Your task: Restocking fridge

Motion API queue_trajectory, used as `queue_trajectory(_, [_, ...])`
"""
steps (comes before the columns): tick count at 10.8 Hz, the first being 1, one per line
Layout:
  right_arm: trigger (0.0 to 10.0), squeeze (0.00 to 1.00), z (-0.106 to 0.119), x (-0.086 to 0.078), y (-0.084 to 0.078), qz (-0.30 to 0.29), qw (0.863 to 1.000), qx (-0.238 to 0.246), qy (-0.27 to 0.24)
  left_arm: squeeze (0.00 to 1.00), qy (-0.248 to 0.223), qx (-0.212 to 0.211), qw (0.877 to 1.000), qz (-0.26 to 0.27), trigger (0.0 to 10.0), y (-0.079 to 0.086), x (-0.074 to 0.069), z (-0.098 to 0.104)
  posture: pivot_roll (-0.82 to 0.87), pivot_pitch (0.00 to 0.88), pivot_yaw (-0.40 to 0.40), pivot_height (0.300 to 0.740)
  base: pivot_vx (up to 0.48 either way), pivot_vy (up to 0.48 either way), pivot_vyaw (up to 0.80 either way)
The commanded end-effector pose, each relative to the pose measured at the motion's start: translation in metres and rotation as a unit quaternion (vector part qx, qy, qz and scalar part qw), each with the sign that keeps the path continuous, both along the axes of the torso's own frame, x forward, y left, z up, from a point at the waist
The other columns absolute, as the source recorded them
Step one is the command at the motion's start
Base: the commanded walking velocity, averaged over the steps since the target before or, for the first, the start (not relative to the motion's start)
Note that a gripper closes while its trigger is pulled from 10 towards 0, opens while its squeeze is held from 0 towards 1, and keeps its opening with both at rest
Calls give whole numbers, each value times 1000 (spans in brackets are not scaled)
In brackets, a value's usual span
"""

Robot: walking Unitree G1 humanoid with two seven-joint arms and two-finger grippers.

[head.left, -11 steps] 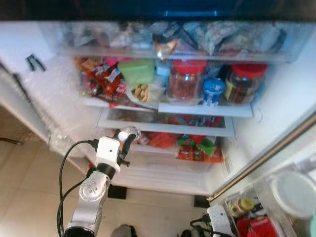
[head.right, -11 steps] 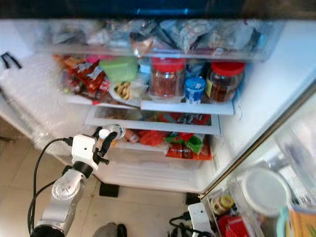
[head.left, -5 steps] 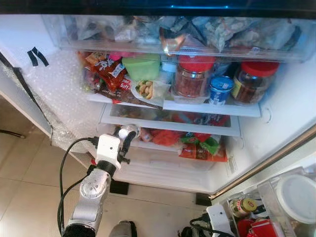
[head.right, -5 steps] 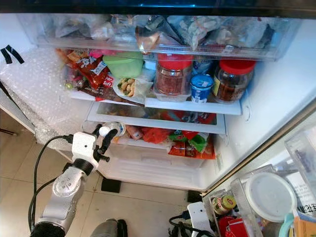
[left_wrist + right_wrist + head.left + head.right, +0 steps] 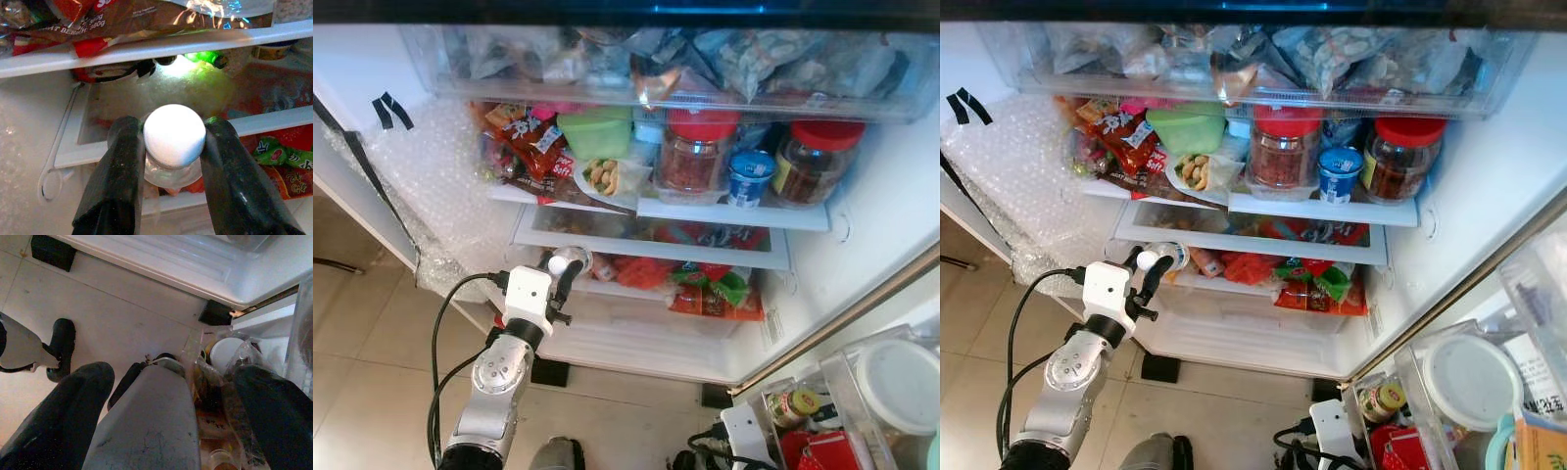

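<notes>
We count one bottle, white cap, pinched between two black fingers of left gripper, at front edge of fridge's lower shelf. Right gripper hangs low over floor, fingers spread wide, grasping nothing. Middle shelf: two red-lidded jars, one blue cup, one green tub. Beige tile floor; open door bins at right.
</notes>
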State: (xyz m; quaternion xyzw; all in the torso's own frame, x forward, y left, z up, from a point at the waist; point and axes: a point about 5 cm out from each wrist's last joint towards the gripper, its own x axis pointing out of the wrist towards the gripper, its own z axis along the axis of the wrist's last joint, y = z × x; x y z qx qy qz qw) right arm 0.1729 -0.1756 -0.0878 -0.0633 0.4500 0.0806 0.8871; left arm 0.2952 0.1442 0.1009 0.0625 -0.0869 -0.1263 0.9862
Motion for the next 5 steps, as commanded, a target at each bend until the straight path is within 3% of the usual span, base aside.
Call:
queue_trajectory(1, [10000,0,-7,-17,-1,-10,1000,7,27,0,-3,-7,1000,5,10000,2,0,3,112,197,33,675,0,0,0])
queue_trajectory(5, [10000,0,-8,-18,-3,-12,999,0,35,0,-5,-8,1000,5,10000,2,1,3,111,196,32,675,0,0,0])
